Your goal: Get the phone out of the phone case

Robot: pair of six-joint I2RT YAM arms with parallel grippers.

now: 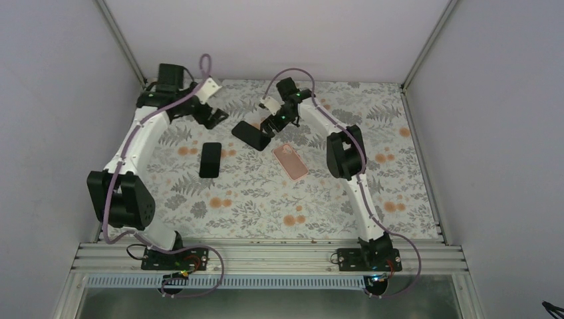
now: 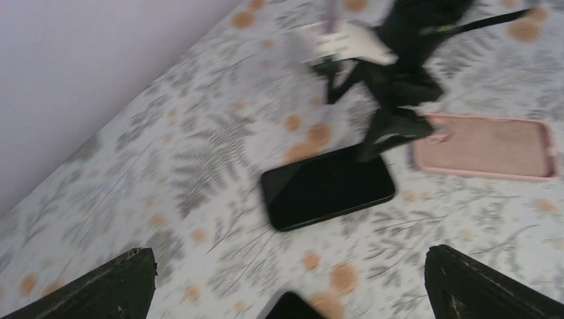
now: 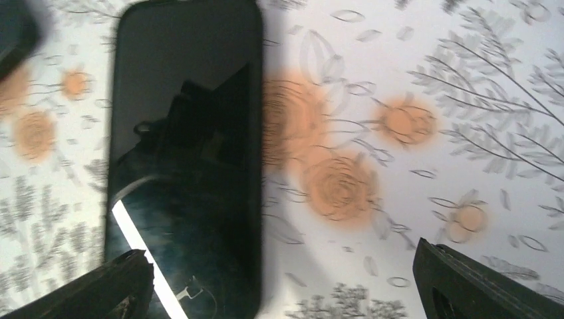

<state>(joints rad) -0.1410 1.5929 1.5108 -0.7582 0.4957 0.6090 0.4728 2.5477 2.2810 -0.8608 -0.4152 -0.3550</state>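
Note:
The black phone lies flat on the flowered table, screen up, outside any case. Just to its right lies the pink phone case, hollow side up and empty. My right gripper hovers over the phone's right end, open and holding nothing. In the right wrist view the phone lies under the left finger, with the right gripper spread wide. My left gripper is open at the back left, apart from both. The left wrist view shows the phone, the case and the empty left gripper.
A second black slab lies left of the phone, and its corner shows between my left fingers. White walls close in the back and both sides. The right arm's forearm stands just right of the pink case.

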